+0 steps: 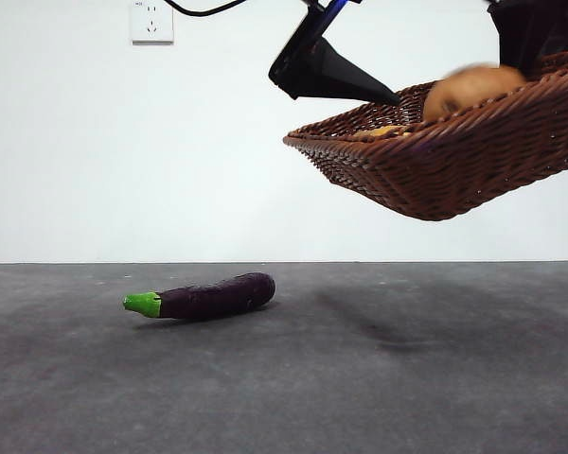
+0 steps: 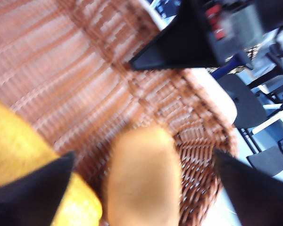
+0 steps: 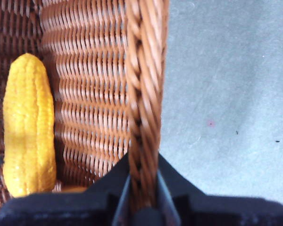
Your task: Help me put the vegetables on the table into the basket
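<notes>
Basket is airborne, tilted, well above the table; right gripper is pinched on its braided rim, jaws either side of the rim per the right wrist view. Corn lies inside the basket on the woven floor, just beside the sloping wall; only a sliver of it shows over the rim in the front view. Potato is inside the basket too, next to the corn; it's blurred in both the left wrist and front views, so I'd guess it's just dropped or rolling, can't confirm. Left gripper hangs over the basket interior with jaws spread wide, the potato showing between them but nothing gripped as far as I can tell. Front view shows a black jaw tip over the basket's low end, near the rim. Eggplant is the only vegetable left out: flat on the table, below the basket and well off its low end, green stem pointing away from the basket. Step in hand, my read: potato deposit finishing, two of three in. Next move calls for the left gripper to clear the basket, come down on the eggplant mid-body across its long axis, and close. Risk: with that tilt the potato could roll toward the low rim, so levelling the basket first looks prudent.
</notes>
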`<state>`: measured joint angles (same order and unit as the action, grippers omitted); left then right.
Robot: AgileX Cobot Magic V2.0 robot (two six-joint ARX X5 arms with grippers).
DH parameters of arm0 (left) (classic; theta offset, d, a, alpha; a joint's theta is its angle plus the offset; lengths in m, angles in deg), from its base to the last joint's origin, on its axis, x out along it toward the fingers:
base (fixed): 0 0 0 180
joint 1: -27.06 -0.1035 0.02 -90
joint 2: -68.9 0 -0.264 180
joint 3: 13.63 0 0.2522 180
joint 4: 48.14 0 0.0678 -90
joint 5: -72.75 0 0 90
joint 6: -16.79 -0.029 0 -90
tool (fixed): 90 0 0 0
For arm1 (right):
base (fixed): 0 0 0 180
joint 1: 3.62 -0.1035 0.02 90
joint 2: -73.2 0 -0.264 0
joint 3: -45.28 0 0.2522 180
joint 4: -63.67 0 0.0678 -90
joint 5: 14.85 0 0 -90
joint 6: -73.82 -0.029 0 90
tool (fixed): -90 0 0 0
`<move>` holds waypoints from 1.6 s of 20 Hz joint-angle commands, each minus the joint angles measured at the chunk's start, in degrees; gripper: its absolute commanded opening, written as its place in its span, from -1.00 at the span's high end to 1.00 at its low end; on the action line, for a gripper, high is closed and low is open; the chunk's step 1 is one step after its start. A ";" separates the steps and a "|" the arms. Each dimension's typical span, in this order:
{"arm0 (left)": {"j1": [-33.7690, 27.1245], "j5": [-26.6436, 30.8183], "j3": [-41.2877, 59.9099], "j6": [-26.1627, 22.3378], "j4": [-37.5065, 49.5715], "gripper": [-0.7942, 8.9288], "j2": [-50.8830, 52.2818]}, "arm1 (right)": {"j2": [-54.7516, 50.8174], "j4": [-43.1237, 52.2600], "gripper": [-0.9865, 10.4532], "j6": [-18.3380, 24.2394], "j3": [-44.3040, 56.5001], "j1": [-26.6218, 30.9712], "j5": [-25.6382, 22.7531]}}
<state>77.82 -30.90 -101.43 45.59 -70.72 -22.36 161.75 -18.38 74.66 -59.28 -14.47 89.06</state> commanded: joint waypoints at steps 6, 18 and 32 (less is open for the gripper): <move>-11.37 7.87 -8.92 -16.37 -17.88 -0.46 -0.15 | -0.20 -2.47 0.84 -0.04 -0.09 -0.07 0.63; -25.07 4.90 -8.92 -43.93 -27.96 -0.36 -18.16 | -0.20 -2.12 0.84 1.38 -0.09 -0.02 0.61; -24.85 5.60 -8.94 -41.81 -24.46 0.67 -25.66 | -0.20 -1.81 0.84 2.01 -0.09 -0.02 0.61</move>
<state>52.73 -25.31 -110.81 2.97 -95.46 -47.19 161.75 -20.76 76.43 -59.28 -14.47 89.04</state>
